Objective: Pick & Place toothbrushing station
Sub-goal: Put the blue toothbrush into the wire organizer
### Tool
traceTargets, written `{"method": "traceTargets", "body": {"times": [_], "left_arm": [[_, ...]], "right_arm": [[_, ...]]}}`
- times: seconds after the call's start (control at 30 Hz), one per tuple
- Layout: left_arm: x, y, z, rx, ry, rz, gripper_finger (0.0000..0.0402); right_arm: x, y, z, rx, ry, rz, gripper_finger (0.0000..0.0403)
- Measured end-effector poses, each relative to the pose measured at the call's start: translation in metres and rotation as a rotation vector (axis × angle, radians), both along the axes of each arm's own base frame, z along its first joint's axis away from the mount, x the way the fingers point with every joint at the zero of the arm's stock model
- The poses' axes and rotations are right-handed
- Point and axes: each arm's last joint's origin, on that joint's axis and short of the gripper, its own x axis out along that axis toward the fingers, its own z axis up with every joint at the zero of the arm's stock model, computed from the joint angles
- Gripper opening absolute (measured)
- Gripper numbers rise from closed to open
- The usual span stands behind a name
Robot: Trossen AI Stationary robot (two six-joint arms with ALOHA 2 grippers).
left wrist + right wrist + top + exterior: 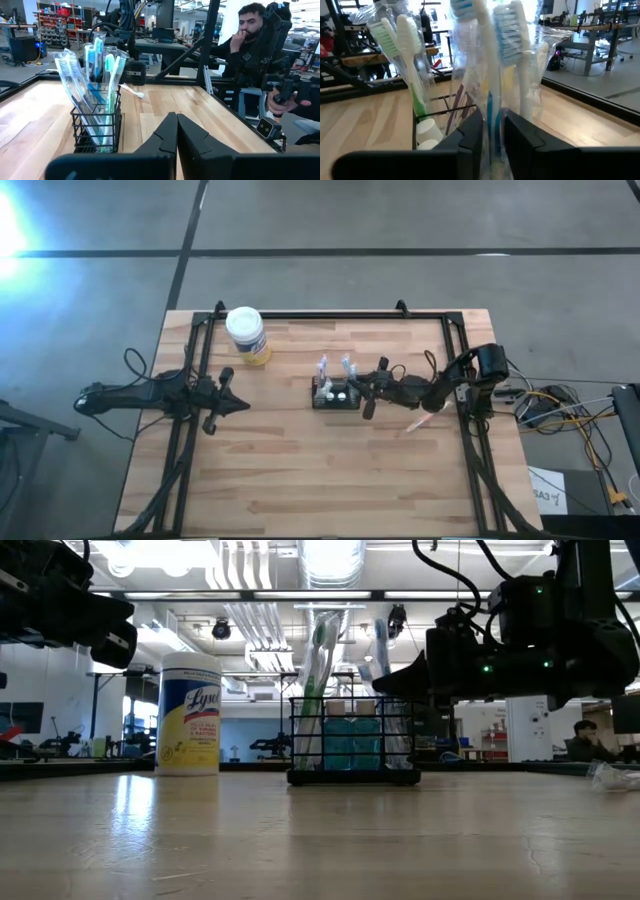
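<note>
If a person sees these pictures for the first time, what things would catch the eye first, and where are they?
Probably the black wire toothbrushing station near the middle of the wooden table, with wrapped toothbrushes standing up in it. The right gripper is directly at the holder, a wrapped toothbrush between its fingers. Behind, toward the left side, a yellow wipes canister with a white lid stands alone, and the left gripper waits shut, pointing toward the holder.
</note>
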Motion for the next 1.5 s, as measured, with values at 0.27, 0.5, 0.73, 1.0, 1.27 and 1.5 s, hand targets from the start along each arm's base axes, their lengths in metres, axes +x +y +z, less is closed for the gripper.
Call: {"method": "traceTargets", "body": {"times": [0.27,0.5,0.73,1.0,1.27,1.5], "left_arm": [[0.000,0.000,0.000,-0.001,0.000,0.000,0.0014],[0.000,0.000,0.000,0.000,0.000,0.000,0.0006],[0.000,0.000,0.000,0.002,0.000,0.000,0.0013],[0.000,0.000,0.000,0.000,0.000,0.000,0.0010],[0.001,0.000,-0.002,0.000,-0.009,0.002,0.0011],[0.001,0.000,-0.002,-0.002,-0.009,0.001,0.0015]], "right_arm": [[0.000,0.000,0.004,0.014,-0.022,0.000,0.0140],[-0.002,0.001,0.021,-0.010,-0.085,-0.001,0.0171],[-0.002,0.001,0.025,-0.006,-0.065,-0.001,0.0160],[-0.002,0.001,0.012,0.016,0.058,0.001,0.0094],[-0.002,0.003,0.012,-0.001,0.058,0.033,0.0022],[-0.002,0.003,0.012,0.050,0.045,0.037,0.0090]]}}
